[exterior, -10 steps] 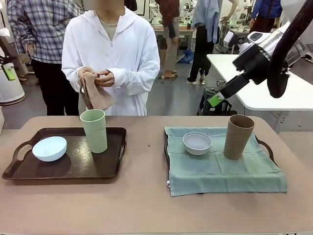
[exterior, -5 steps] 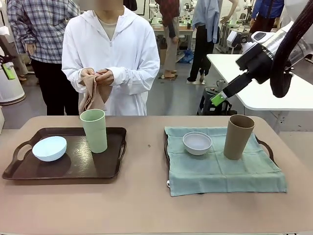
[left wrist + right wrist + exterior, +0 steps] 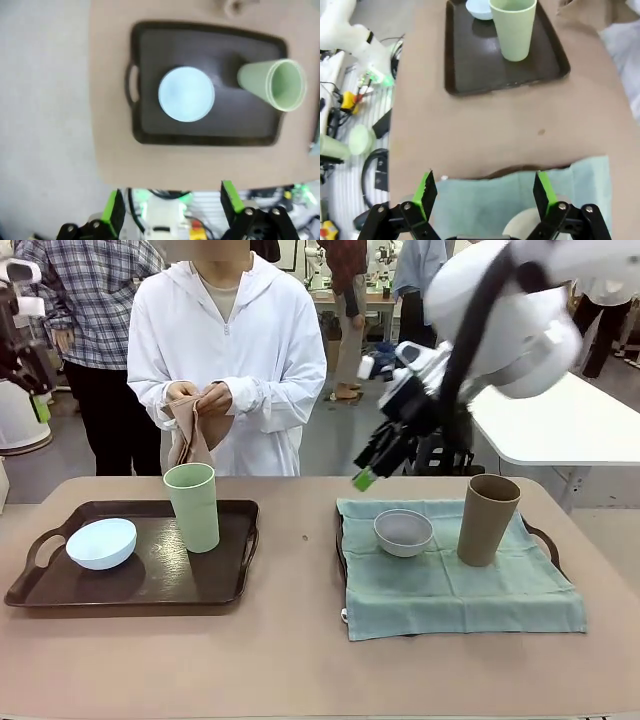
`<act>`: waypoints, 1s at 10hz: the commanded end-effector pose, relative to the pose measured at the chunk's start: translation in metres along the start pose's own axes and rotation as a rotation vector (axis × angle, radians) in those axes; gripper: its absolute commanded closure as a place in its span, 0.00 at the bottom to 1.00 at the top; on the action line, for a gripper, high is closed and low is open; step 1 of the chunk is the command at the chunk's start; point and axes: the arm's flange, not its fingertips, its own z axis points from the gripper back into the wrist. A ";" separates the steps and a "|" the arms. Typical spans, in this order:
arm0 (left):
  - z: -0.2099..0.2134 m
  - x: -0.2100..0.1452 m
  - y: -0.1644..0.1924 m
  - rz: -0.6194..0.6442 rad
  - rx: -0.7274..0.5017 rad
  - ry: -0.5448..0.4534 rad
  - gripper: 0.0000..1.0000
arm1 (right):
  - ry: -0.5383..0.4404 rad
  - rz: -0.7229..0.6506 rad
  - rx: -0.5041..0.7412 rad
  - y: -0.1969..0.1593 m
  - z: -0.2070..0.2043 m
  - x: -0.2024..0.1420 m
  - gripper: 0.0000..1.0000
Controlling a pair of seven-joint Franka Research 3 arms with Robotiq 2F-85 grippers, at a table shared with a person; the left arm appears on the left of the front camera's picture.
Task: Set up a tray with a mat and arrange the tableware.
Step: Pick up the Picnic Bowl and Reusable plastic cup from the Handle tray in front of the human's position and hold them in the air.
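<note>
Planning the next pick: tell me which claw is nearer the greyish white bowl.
Right. The right claw hangs high and off to the side of the greyish white bowl; the left claw is high, out by the dark tray.

Right arm (image 3: 520,310): white glossy rounded shells, fat black hose (image 3: 467,335) routed along the outside. Right tool (image 3: 365,477): black body, bright green pads. Wrist view shows black linkage fingers (image 3: 426,192) with silver pivot screws at the knuckles. Left arm (image 3: 20,305): white housing at the wrist, black below it. Left tool (image 3: 171,207): same build, with black links, green pads and silver screws. Person (image 3: 225,350): white zip-front hooded jacket, long sleeves, beige top showing at the collar.
</note>
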 end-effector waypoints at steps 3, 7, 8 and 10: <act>-0.051 -0.007 -0.002 0.065 0.055 -0.070 0.00 | -0.008 0.091 -0.064 -0.038 -0.070 0.048 0.00; -0.079 -0.005 0.005 0.099 -0.033 -0.044 0.00 | -0.017 0.138 -0.043 -0.039 -0.125 0.102 0.00; -0.082 -0.003 0.007 0.102 -0.048 -0.035 0.00 | -0.014 0.147 -0.036 -0.037 -0.132 0.107 0.00; -0.080 0.001 0.006 0.100 -0.085 -0.038 0.00 | -0.023 0.147 -0.044 -0.036 -0.131 0.105 0.00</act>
